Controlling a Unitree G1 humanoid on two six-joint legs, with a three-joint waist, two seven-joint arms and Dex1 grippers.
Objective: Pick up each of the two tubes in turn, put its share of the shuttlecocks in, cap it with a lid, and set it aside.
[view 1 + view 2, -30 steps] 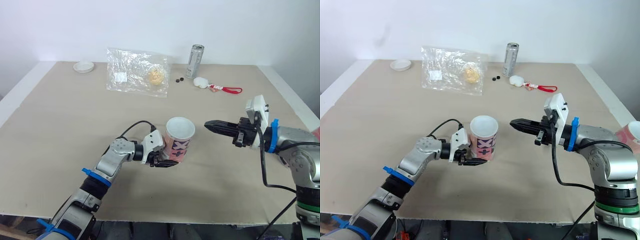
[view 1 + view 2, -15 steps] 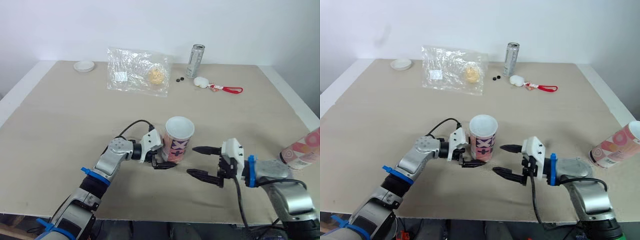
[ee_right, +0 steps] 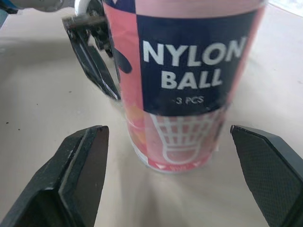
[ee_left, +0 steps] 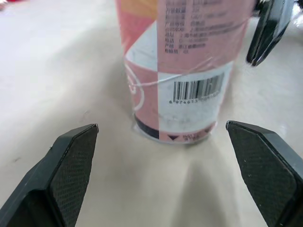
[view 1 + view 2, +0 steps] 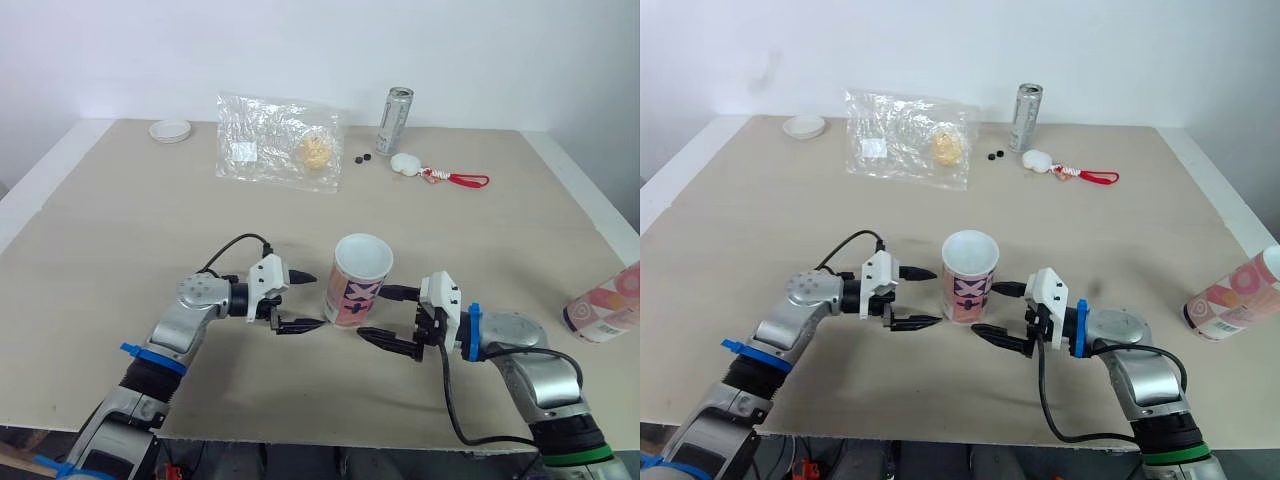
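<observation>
1. Beige worktop [image 5: 150, 220] fills the scene, with a white wall behind it.
2. Clear plastic bag [image 5: 278, 155] lies flat toward the far side.
3. Centre stage: a pink tube [image 5: 358, 282] stands upright on the worktop, mouth open, no cap.
4. Second tube [image 5: 605, 310] lies on its side out at the right edge.
5. Left gripper [image 5: 308, 298] is spread wide, holding nothing, just left of the upright tube and clear of it.
6. Right gripper [image 5: 372, 313] is spread wide too and empty-handed, with its fingertips close at the tube's right side, low down.
7. Silver can [image 5: 396, 120] stands at the back.
8. White lid [image 5: 170, 130] sits in the far left corner.
</observation>
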